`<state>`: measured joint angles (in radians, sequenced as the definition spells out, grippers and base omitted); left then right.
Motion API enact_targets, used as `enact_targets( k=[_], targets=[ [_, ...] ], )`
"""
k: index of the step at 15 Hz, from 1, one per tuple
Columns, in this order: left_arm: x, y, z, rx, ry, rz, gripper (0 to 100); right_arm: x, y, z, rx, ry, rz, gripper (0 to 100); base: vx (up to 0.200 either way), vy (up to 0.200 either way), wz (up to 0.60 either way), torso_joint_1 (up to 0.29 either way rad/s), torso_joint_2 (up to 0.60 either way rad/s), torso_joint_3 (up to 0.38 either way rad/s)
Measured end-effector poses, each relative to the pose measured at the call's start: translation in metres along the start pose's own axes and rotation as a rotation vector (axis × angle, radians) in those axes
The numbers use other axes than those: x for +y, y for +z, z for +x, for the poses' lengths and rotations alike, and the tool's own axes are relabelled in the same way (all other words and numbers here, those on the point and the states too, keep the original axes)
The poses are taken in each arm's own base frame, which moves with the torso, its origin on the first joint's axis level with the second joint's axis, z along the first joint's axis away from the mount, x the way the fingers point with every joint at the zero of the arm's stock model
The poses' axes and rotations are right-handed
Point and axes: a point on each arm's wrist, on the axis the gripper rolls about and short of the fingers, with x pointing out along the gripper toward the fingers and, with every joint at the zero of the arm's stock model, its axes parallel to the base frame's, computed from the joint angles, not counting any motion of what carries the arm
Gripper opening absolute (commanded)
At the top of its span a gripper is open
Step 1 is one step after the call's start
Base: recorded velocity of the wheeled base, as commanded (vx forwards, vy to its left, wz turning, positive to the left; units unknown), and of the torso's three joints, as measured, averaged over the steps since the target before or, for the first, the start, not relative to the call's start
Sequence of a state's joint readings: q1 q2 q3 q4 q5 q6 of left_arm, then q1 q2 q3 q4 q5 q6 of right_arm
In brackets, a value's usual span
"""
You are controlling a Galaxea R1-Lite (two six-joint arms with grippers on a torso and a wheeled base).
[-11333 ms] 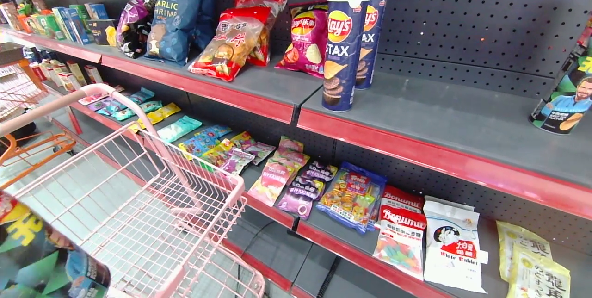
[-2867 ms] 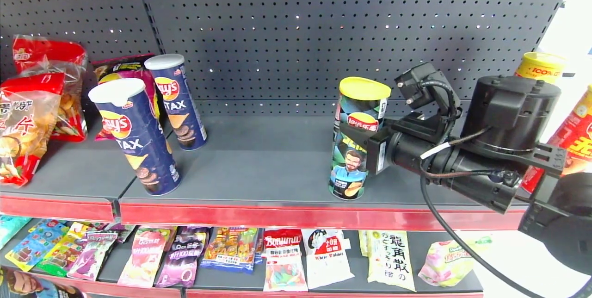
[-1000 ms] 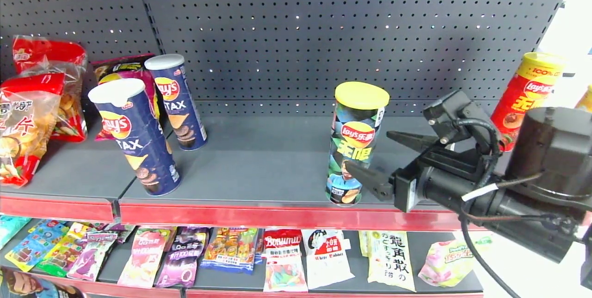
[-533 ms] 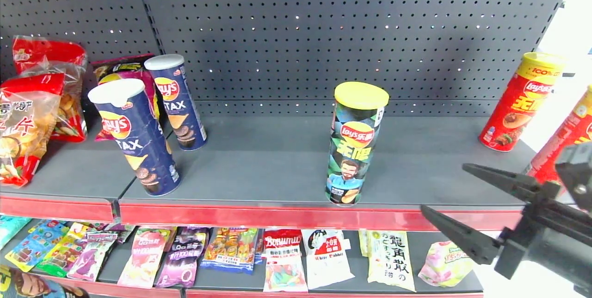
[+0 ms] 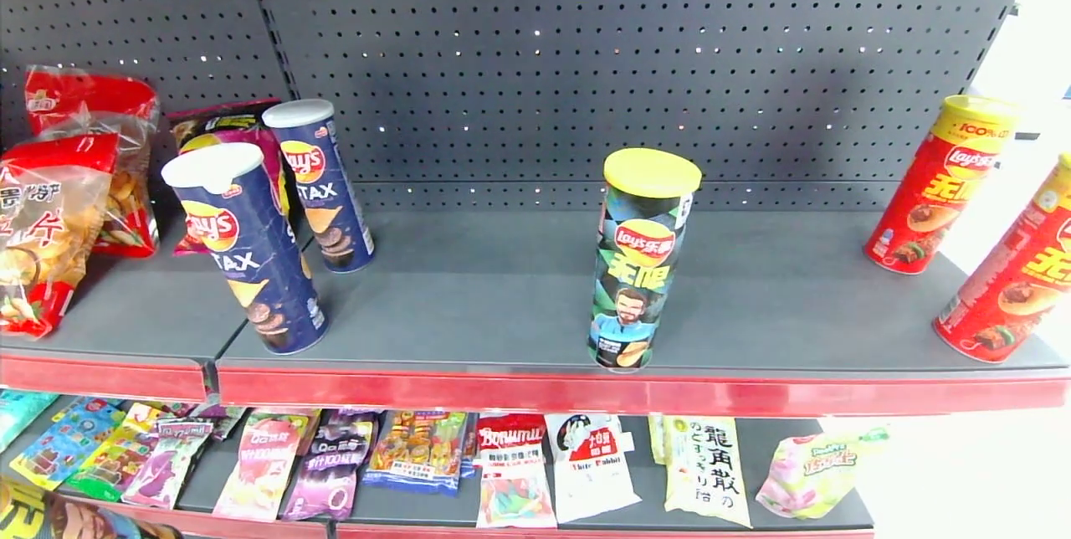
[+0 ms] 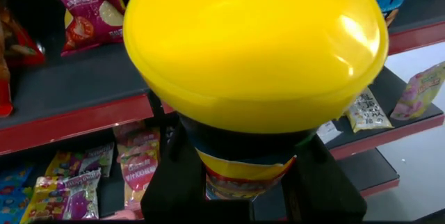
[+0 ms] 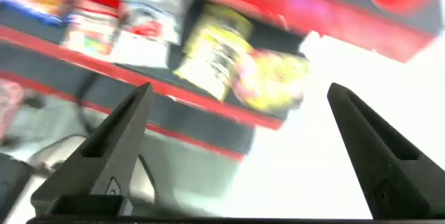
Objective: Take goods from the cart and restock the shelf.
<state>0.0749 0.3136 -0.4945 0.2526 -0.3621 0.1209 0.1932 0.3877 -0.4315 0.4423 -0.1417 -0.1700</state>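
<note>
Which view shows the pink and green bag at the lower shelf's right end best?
Head view: the pink and green bag lies whole, unobstructed. Left wrist view catches it farther off; right wrist view gives a vague shape.

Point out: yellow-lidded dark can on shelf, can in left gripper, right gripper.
shelf can [image 5: 637,271], head view, label at mid-body
held can [image 6: 254,43], left wrist view, yellow lid
right gripper [image 7: 238,90], right wrist view, midway between fingertips

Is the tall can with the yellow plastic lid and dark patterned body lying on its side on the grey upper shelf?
No, the yellow-lidded can stands upright on the grey upper shelf, near its red front edge.
</note>
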Motion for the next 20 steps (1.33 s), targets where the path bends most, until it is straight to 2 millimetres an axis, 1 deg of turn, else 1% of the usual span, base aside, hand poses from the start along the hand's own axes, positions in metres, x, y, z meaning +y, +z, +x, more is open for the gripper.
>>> enact_targets(
  k=[2, 4, 6, 7, 9, 10, 11, 12, 14, 15, 18, 20],
  targets=[
    [0.000, 0.000, 0.000, -0.002, -0.002, -0.002, 0, 0.001, -0.010, -0.015, -0.028, -0.196, 0.066, 100, 0.000, 0.000, 0.00, 0.000, 0.00, 0.000],
    [0.000, 0.001, 0.000, -0.006, -0.010, -0.006, 0, 0.006, -0.026, -0.019, -0.048, -0.240, 0.082, 100, 0.000, 0.000, 0.00, 0.000, 0.00, 0.000],
    [0.000, 0.001, 0.000, -0.008, -0.025, -0.007, 0, 0.013, -0.042, -0.017, -0.102, -0.131, 0.090, 100, 0.000, 0.000, 0.00, 0.000, 0.00, 0.000],
    [0.000, 0.001, 0.000, -0.005, -0.026, -0.008, 0, 0.014, -0.044, -0.014, -0.165, -0.088, 0.103, 100, 0.000, 0.000, 0.00, 0.000, 0.00, 0.000],
    [0.000, 0.000, 0.000, -0.002, -0.028, -0.009, 0, 0.017, -0.050, -0.002, -0.263, -0.071, 0.110, 100, 0.000, 0.000, 0.00, 0.000, 0.00, 0.000],
    [0.000, 0.000, 0.000, -0.003, -0.028, -0.010, 0, 0.017, -0.050, 0.003, -0.350, -0.070, 0.109, 100, 0.000, 0.000, 0.00, 0.000, 0.00, 0.000],
    [0.000, 0.000, 0.000, -0.003, -0.029, -0.010, 0, 0.018, -0.054, 0.007, -0.376, -0.058, 0.117, 100, 0.000, 0.000, 0.00, 0.000, 0.00, 0.000],
    [-0.001, 0.001, 0.000, -0.006, -0.030, -0.010, 0, 0.021, -0.061, 0.011, -0.366, -0.029, 0.141, 100, 0.000, 0.000, 0.00, 0.000, 0.00, 0.000],
    [-0.001, 0.001, -0.002, -0.016, -0.046, -0.028, 0, 0.023, -0.068, 0.013, -0.363, -0.034, 0.183, 100, 0.000, 0.000, 0.00, 0.000, 0.00, 0.000],
    [-0.003, 0.001, -0.003, -0.026, -0.068, -0.041, 0, 0.023, -0.069, 0.013, -0.363, -0.069, 0.211, 100, 0.000, 0.000, 0.00, 0.000, 0.00, 0.000],
    [-0.004, 0.001, -0.006, -0.040, -0.068, -0.052, 0, 0.021, -0.069, 0.014, -0.387, -0.160, 0.221, 100, 0.000, 0.000, 0.00, 0.000, 0.00, 0.000],
    [-0.004, 0.001, -0.007, -0.044, -0.067, -0.051, 0, 0.021, -0.070, 0.015, -0.389, -0.150, 0.191, 100, 0.000, 0.000, 0.00, 0.000, 0.00, 0.000]
  ],
)
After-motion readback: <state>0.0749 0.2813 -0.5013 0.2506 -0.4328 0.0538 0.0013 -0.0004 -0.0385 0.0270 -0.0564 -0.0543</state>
